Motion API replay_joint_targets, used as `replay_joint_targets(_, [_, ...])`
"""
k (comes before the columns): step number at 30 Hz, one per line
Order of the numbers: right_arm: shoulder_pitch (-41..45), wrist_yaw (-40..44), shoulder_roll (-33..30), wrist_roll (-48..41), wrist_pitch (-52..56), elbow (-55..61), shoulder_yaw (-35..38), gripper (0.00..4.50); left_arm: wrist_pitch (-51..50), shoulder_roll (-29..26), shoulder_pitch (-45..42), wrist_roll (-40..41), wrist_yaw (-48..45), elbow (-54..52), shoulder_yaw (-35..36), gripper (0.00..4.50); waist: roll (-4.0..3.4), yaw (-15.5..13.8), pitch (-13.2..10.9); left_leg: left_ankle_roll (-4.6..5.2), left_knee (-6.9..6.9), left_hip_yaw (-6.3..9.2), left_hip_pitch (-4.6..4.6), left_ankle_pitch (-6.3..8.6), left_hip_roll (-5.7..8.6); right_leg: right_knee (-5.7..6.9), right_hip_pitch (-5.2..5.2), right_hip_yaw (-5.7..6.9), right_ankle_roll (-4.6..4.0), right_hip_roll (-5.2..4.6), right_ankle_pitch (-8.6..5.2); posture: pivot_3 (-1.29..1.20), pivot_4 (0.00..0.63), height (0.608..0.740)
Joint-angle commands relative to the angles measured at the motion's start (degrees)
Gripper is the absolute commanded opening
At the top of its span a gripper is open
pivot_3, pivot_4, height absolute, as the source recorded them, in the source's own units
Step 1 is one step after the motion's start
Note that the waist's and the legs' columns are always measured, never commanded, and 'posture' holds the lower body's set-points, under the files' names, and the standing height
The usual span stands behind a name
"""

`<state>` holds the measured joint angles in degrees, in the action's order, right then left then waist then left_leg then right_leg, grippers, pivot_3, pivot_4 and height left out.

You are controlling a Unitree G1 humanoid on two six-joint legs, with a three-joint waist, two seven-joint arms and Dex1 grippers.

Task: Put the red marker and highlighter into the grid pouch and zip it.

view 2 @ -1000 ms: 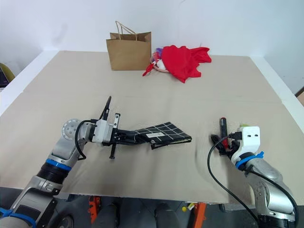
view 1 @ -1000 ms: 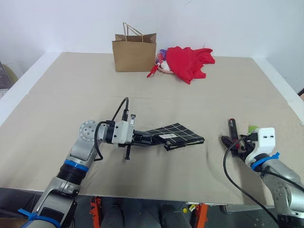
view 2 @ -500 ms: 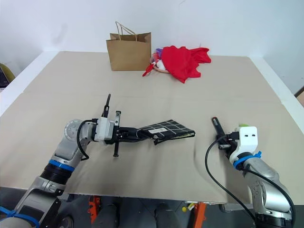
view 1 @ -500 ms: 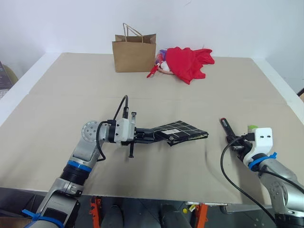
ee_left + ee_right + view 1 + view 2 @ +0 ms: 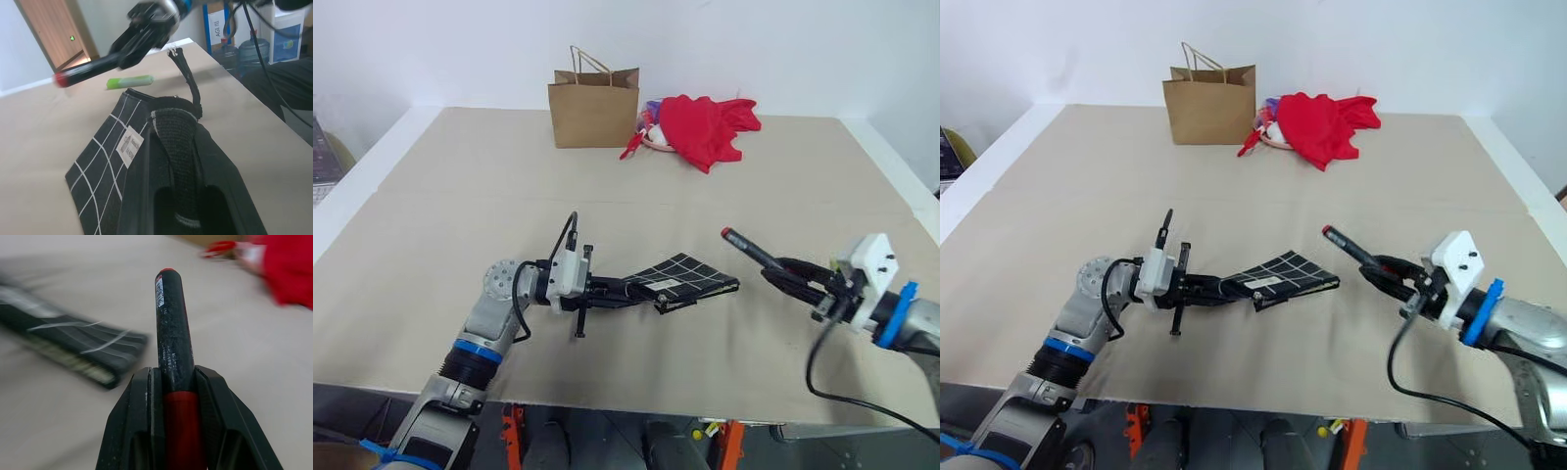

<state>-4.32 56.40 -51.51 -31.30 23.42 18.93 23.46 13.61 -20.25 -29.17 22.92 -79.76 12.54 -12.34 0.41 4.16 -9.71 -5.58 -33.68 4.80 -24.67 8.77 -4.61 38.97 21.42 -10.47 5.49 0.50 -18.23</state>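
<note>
Each end effector is a pair of matte black fingers on a white block housing. Behind the left end effector (image 5: 628,289) sits a round silver joint disc with a ring of holes, then a grey forearm with a blue band, and a black cable arches over the wrist. Behind the right end effector (image 5: 795,276), blue tape wraps the wrist and a black cable hangs in a loop.

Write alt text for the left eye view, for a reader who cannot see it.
The right gripper holds the red marker above a tan table, its tip aimed at the grid pouch, which the left gripper holds by one end. A brown paper bag and a red cloth sit at the far edge.
</note>
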Motion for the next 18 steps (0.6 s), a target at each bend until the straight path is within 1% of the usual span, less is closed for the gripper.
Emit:
replay_joint_targets(1, [-2.4,7.6,-3.9,-1.9,-1.3,1.4,4.1,0.61,1.3,0.3,0.1,0.6,-0.8,0.1,1.1,0.00,0.02,0.0,0.0,0.00,-0.03,0.00,-0.02,0.00,0.00,0.00,0.00,0.00,0.00,0.00,0.00,0.00,0.150,0.740])
replay_joint_targets(3, [-6.4,13.8,-7.6,0.8,-4.3,1.8,5.0,0.61,1.5,0.6,-0.1,0.5,-0.7,0.5,1.2,0.00,-0.03,-0.1,0.0,0.00,-0.04,0.00,-0.01,0.00,0.02,0.00,0.00,0.00,0.01,-0.01,0.01,0.00,0.150,0.740])
replay_joint_targets(5, [-8.5,16.4,-9.4,2.7,-6.7,1.1,5.1,0.61,1.6,1.0,-0.4,0.4,-0.6,0.7,1.3,0.00,0.09,0.0,-0.1,0.00,-0.05,0.00,0.03,0.00,0.04,0.01,-0.03,0.00,0.02,-0.02,-0.01,0.00,0.150,0.740])
replay_joint_targets(6, [-8.6,16.8,-9.6,3.3,-8.1,0.1,5.1,0.61,1.7,1.2,-0.6,0.4,-0.5,0.8,1.4,0.00,0.11,0.0,-0.1,0.00,-0.05,0.01,0.04,0.00,0.03,0.01,-0.03,0.01,0.02,-0.01,0.00,0.00,0.150,0.740])
replay_joint_targets(10, [-7.1,16.7,-9.5,3.0,-8.4,-3.2,6.6,0.61,2.3,1.6,-0.4,0.2,-0.5,0.3,1.4,0.00,0.13,0.3,-0.1,0.00,-0.15,-0.01,0.03,0.00,0.03,0.01,-0.06,-0.01,0.04,-0.03,0.03,0.00,0.150,0.740])
replay_joint_targets(18, [-3.7,16.6,-9.6,2.1,-8.0,-4.1,5.9,0.61,2.8,1.9,0.3,0.0,-0.1,-0.8,1.1,0.00,0.13,0.3,-0.1,0.00,-0.17,0.00,0.02,0.00,0.04,0.01,-0.07,-0.01,0.05,-0.03,0.04,0.00,0.150,0.740])
